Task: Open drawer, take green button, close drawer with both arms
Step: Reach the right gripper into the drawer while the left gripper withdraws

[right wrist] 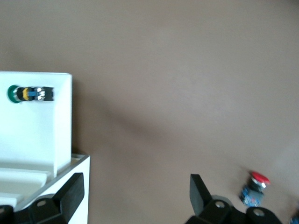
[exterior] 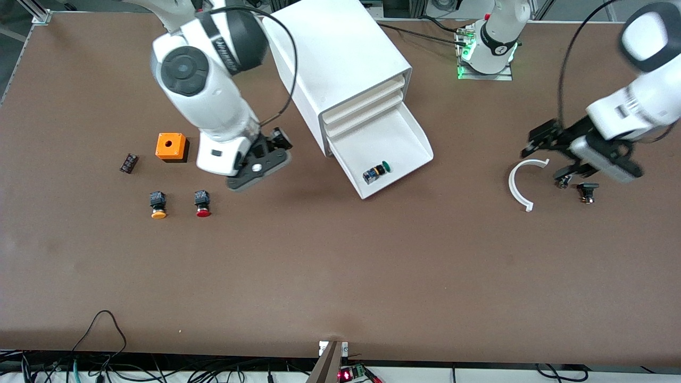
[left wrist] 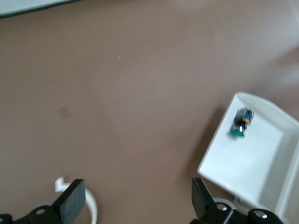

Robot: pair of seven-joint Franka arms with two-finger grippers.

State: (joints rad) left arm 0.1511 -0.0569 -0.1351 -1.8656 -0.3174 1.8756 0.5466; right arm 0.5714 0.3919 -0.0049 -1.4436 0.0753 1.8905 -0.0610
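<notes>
At the table's middle, the drawer [exterior: 391, 154], lowest of three in the white cabinet [exterior: 340, 58], stands pulled fully out, slanting toward the front camera. Lying on its side in the tray near the front lip is the button [exterior: 376, 172], green cap pointing toward the left arm's end of the table, blocky body toward the right arm's end; its long axis runs roughly along the drawer's front edge.

Right gripper [exterior: 259, 165]: fingers spread, nothing held, hanging over bare table just beside the cabinet on the right arm's end, between the cabinet and the orange box [exterior: 171, 146]. Left gripper [exterior: 565, 169]: fingers spread, nothing held, over the white curved piece [exterior: 521, 183], well apart from the drawer.

Judgement: opening appears done; the take is next. The right gripper is the nearer of the two. From it, the button lies toward the left arm's end, past the drawer's side wall, so the approach likely wants to come from above, fingers closing across the short axis
</notes>
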